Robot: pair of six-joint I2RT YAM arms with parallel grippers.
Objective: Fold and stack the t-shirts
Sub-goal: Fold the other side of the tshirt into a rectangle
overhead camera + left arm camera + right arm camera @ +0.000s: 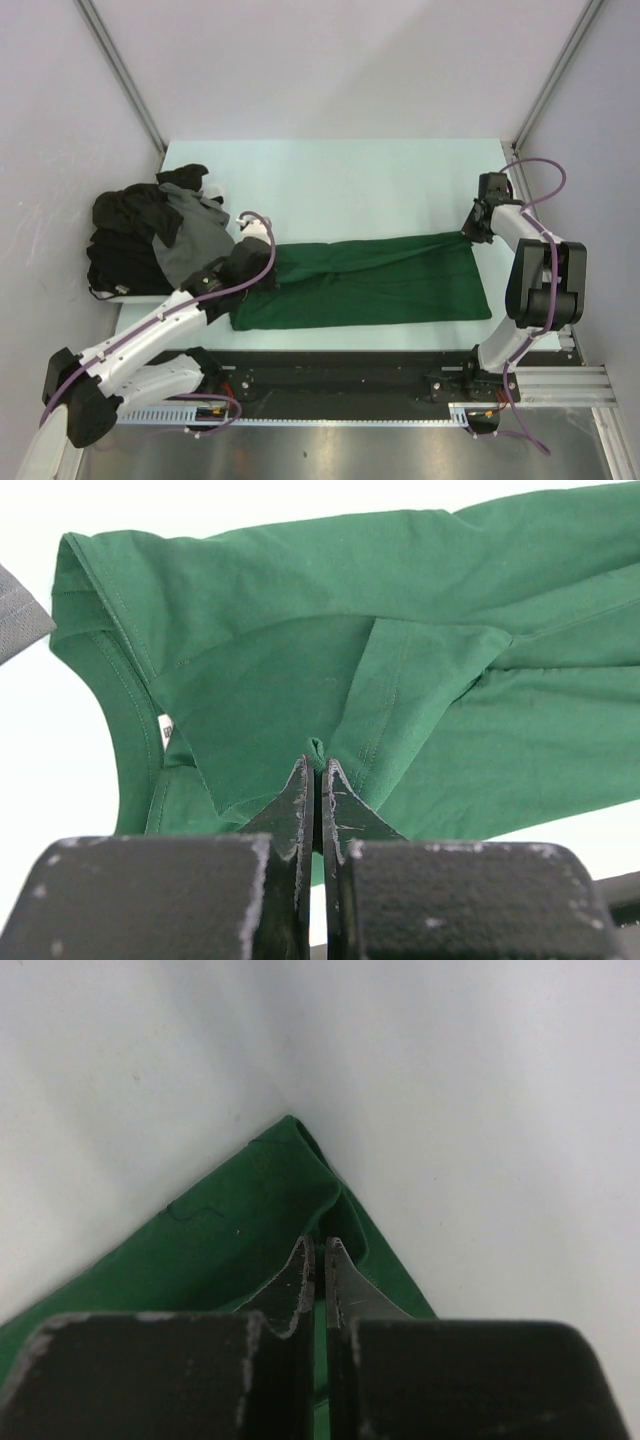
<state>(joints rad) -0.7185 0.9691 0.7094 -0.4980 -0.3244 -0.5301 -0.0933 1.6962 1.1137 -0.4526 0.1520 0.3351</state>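
Observation:
A dark green t-shirt (370,282) lies stretched across the table's near middle. My left gripper (262,262) is shut on a pinch of its cloth at the left end; the left wrist view shows the green t-shirt (300,630) with its white neck label (165,727) and the gripper (317,765) closed on a fold. My right gripper (478,226) is shut on the far right corner; the right wrist view shows the gripper (320,1248) pinching the green corner (240,1230). A heap of black and dark grey t-shirts (150,235) lies at the left.
The pale table (350,180) is walled by grey panels left, right and behind. A black rail (340,370) runs along the near edge between the arm bases. A grey shirt edge (15,610) shows at the left of the left wrist view.

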